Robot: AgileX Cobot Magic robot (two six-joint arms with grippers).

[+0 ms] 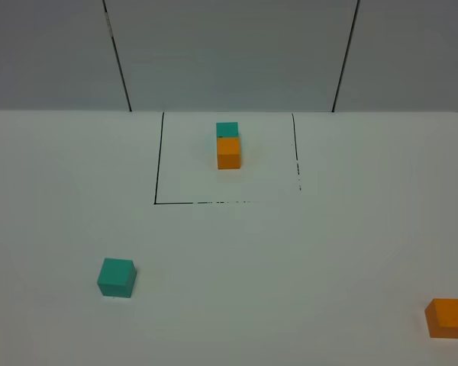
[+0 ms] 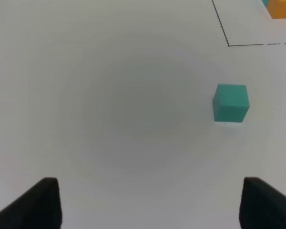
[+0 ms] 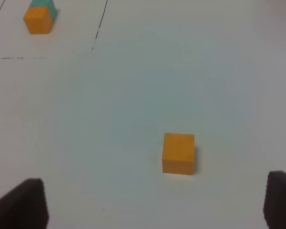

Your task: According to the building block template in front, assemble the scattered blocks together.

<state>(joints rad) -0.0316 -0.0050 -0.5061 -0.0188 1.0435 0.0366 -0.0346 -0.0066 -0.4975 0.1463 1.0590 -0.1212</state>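
Found the template (image 1: 228, 145) at the far middle of the white table (image 1: 328, 252), inside a thin black outline (image 1: 155, 164) broken along its near and right sides. Saw its teal half (image 1: 227, 129) to the rear and its orange half (image 1: 229, 153) to the front, touching face to face. Located the loose teal cube (image 1: 116, 277) on the near left of the table, outside the outline and well apart from it, flat on the surface and turned slightly askew to the drawn lines. Located the loose orange cube (image 1: 447, 318) at the near right, close to the edge of the high view, likewise outside the outline and well apart from the teal cube. Made out, in the left wrist view, the left gripper (image 2: 152, 205) spread wide with nothing between its dark fingers (image 2: 40, 205), and the teal cube (image 2: 231, 102) ahead of it, off toward one finger's side, not touched. Glimpsed a corner of the outline and part of the template beyond that cube. Made out, in the right wrist view, the right gripper (image 3: 152, 202) likewise agape and empty, with the orange cube (image 3: 178, 153) just ahead of the gap, untouched, and the template (image 3: 38, 16) far beyond.
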